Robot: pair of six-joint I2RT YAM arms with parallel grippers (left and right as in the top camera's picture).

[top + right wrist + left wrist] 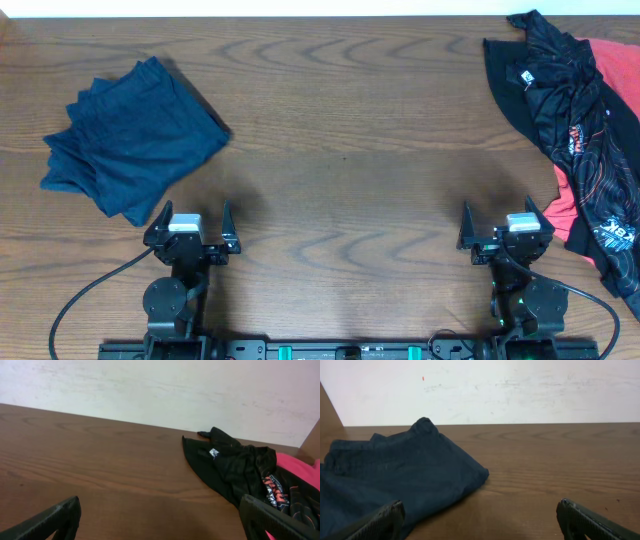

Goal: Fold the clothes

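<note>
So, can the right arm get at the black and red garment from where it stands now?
Probably yes: the black and red garment lies just ahead and right of the open right hand, and nothing stands between them.

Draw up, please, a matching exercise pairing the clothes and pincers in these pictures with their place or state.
Things:
1. blue garment
2. black and red garment
3. left pincer
4. right pincer

Places or states:
A. open and empty, near the black and red garment
B. bunched on the left side of the table
C. open and empty, near the blue garment
D. crumpled at the far right

Pairs: 1-B, 2-D, 3-C, 4-A.
</note>
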